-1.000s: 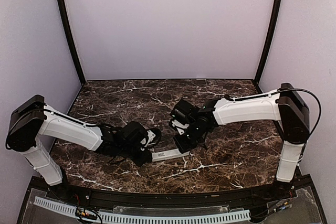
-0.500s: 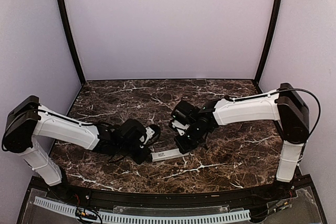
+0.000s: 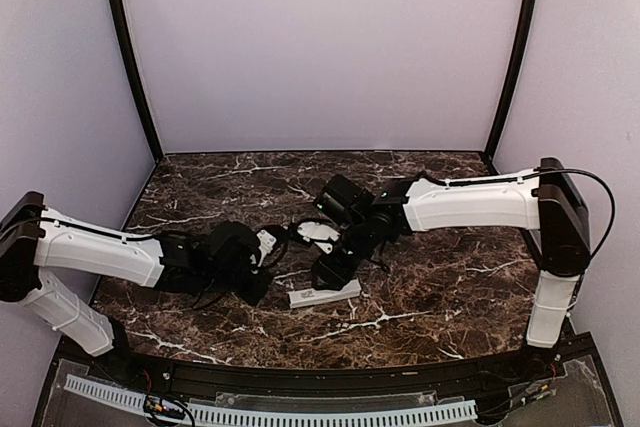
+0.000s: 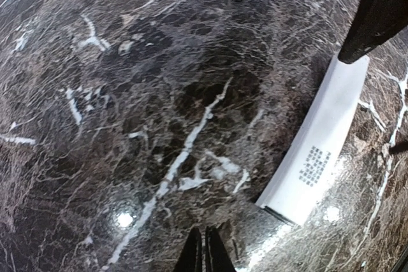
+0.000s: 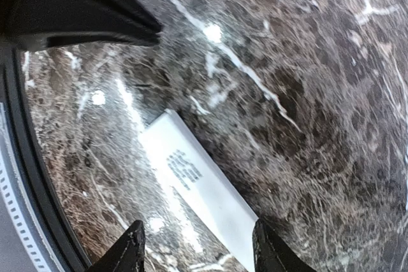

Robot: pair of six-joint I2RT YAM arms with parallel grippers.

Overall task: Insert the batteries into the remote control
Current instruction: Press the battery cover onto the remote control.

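The remote control (image 3: pixel 325 294) is a slim white bar lying flat on the marble table (image 3: pixel 450 287), printed face up, and nothing grips it. My right gripper (image 3: pixel 333 269) hovers just above its right part. In the right wrist view that gripper (image 5: pixel 201 253) is open, with the remote control (image 5: pixel 197 183) lying below the gap. My left gripper (image 3: pixel 272 245) sits left of the remote, apart from it. In the left wrist view its tips (image 4: pixel 204 256) are pressed together with nothing between them, and the remote control (image 4: pixel 319 151) lies off to the right. The batteries are out of view.
Dark marble with white veins covers the whole table. Lilac walls close in the back and both sides. A black rail (image 3: pixel 300 379) runs along the near edge. A dark finger of the right gripper (image 4: pixel 382 11) shows over the remote's far end.
Both grippers have moved off the remote, which still lies alone on the table. The left arm drew back to the left. The right gripper opened and rose slightly.
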